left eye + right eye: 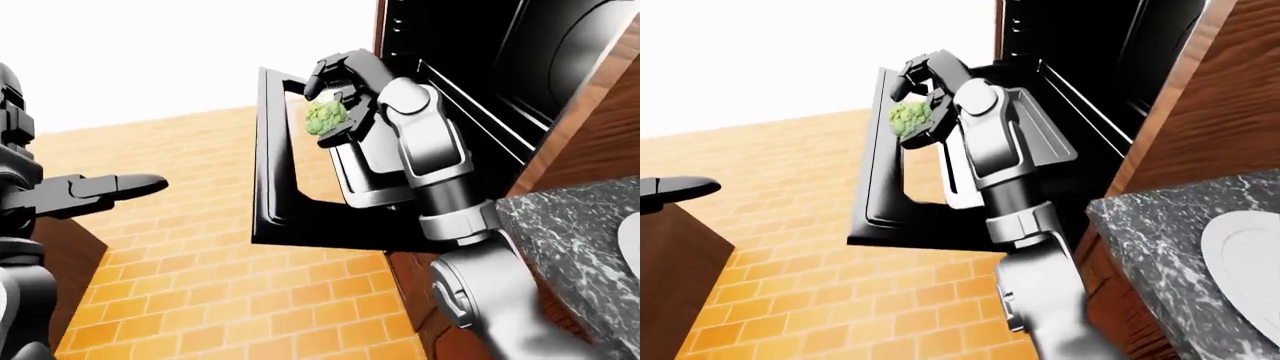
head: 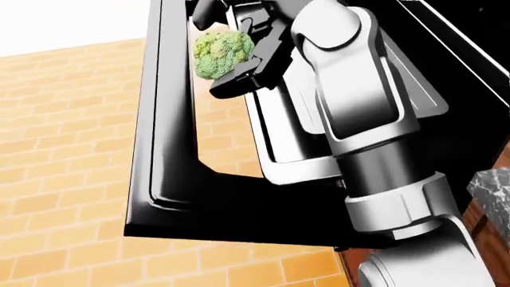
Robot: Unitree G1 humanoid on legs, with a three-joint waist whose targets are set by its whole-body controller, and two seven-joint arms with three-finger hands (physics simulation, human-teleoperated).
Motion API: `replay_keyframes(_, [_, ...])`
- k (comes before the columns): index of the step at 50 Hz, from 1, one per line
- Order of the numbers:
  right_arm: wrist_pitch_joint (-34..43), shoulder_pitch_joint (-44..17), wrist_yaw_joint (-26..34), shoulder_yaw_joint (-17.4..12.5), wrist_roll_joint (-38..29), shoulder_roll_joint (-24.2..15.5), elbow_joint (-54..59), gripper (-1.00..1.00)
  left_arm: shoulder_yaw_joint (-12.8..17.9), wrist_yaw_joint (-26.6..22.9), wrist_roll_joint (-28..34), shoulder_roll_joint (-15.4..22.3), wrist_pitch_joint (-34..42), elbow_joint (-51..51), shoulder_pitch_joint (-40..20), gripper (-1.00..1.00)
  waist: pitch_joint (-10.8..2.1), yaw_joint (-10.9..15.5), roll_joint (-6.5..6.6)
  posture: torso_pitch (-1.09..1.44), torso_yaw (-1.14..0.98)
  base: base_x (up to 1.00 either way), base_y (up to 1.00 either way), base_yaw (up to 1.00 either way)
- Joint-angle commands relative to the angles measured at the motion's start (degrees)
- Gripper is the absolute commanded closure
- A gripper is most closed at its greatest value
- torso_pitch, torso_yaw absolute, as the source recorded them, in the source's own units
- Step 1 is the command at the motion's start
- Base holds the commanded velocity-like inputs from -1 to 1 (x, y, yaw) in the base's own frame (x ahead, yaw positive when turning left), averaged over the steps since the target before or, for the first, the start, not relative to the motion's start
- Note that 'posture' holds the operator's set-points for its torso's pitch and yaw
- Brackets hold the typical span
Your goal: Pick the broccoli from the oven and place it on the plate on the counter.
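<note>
The plate (image 1: 1250, 262) waits on the counter (image 1: 1160, 240) at lower right. The left hand (image 1: 120, 185) is idle, fingers straight and holding nothing. Farther, over the open oven door (image 2: 171, 149), the right hand (image 2: 239, 51) grips the broccoli (image 2: 220, 52), lifted free for carrying

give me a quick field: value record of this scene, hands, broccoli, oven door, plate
right robot hand: raised over the open oven door, fingers closed round the broccoli
broccoli: green, held in the right robot hand, clear of the door
left robot hand: empty, fingers straight, stretched out over the brick floor at the left of the left-eye view
oven door: black, open
plate: white, on the marble counter, at the right edge of the right-eye view, nothing seen on it
task stage: broccoli picked, not yet on the plate
</note>
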Motion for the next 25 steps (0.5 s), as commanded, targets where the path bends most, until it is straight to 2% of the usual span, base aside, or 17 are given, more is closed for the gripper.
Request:
replay_keyframes(1, [-1.8, -2.2, -0.7, 0.0, 0.2, 0.0, -2.0, 1.00, 0.2, 0.3, 0.4, 0.8, -1.3, -0.1, -0.9, -1.00, -1.08, -0.1, 0.12, 0.00, 0.00, 0.00, 0.00, 0.00])
replay_keyframes(2, [-2.2, -2.2, -0.7, -0.2, 0.6, 0.1, -1.9, 1.00, 0.2, 0.2, 0.3, 0.8, -1.1, -0.2, -1.0, -1.00, -0.89, -0.4, 1.11, 0.00, 0.00, 0.00, 0.00, 0.00])
replay_keyframes(4, [-1.9, -2.2, -0.7, -0.3, 0.8, 0.1, -2.0, 1.00, 0.1, 0.3, 0.4, 0.9, -1.1, 0.0, -1.1, -1.00, -1.48, -1.1, 4.45, 0.00, 0.00, 0.00, 0.00, 0.00])
replay_keyframes(5, [-2.1, -2.3, -0.9, -0.1, 0.6, 0.0, -2.1, 1.00, 0.1, 0.2, 0.4, 0.9, -1.2, 0.0, -1.1, -1.00, -0.49, -0.7, 3.21, 0.00, 0.00, 0.00, 0.00, 0.00])
replay_keyframes(6, [-2.0, -2.2, -0.8, -0.2, 0.8, 0.1, -2.4, 1.00, 0.0, 0.2, 0.5, 0.9, -1.3, 0.0, -1.0, -1.00, -0.25, -0.7, 3.17, 0.00, 0.00, 0.00, 0.00, 0.00])
replay_keyframes(8, [-2.3, -2.2, -1.4, -0.7, 1.4, 0.3, -2.6, 1.00, 0.0, 0.2, 0.6, 0.7, -1.5, 0.1, -0.9, -1.00, -0.66, -0.6, 2.78, 0.00, 0.00, 0.00, 0.00, 0.00])
replay_keyframes(9, [-3.5, -1.5, -0.2, 0.2, 1.2, -0.2, -3.2, 1.00, -0.1, 0.2, 0.7, 0.6, -1.6, 0.2, -0.9, -1.00, -0.75, -0.4, 2.42, 0.00, 0.00, 0.00, 0.00, 0.00])
replay_keyframes(11, [-2.9, -1.5, -2.1, -1.6, 2.8, 0.6, -4.1, 1.00, -0.2, 0.0, 0.9, 0.5, -1.7, 0.2, -0.7, -1.00, -0.65, -0.1, 1.41, 0.00, 0.00, 0.00, 0.00, 0.00])
replay_keyframes(12, [-2.5, -1.5, -2.1, -0.9, 2.7, 0.2, -4.2, 1.00, -0.1, 0.0, 0.9, 0.5, -1.7, 0.2, -0.8, -1.00, -0.57, 0.0, 1.05, 0.00, 0.00, 0.00, 0.00, 0.00])
replay_keyframes(22, [-4.3, -2.3, -4.9, -1.5, 5.9, -0.3, -6.9, 1.00, 0.2, -0.4, 1.2, 0.0, -2.2, 0.0, 0.0, -1.00, -0.79, 0.7, 1.51, 0.00, 0.00, 0.00, 0.00, 0.00])
replay_keyframes(23, [-4.4, -2.2, -5.2, -1.2, 5.9, -0.5, -7.1, 1.00, 0.2, -0.4, 1.1, -0.1, -2.2, -0.1, 0.0, -1.00, -1.55, -0.8, 1.22, 0.00, 0.00, -0.05, 0.00, -0.93])
replay_keyframes(25, [-4.8, -2.3, -5.8, -1.1, 6.3, -0.6, -7.5, 1.00, 0.0, -0.5, 1.4, -0.1, -2.7, 0.5, 0.1, -1.00, -0.77, -1.2, -0.47, 0.00, 0.00, -0.13, 0.00, -1.00])
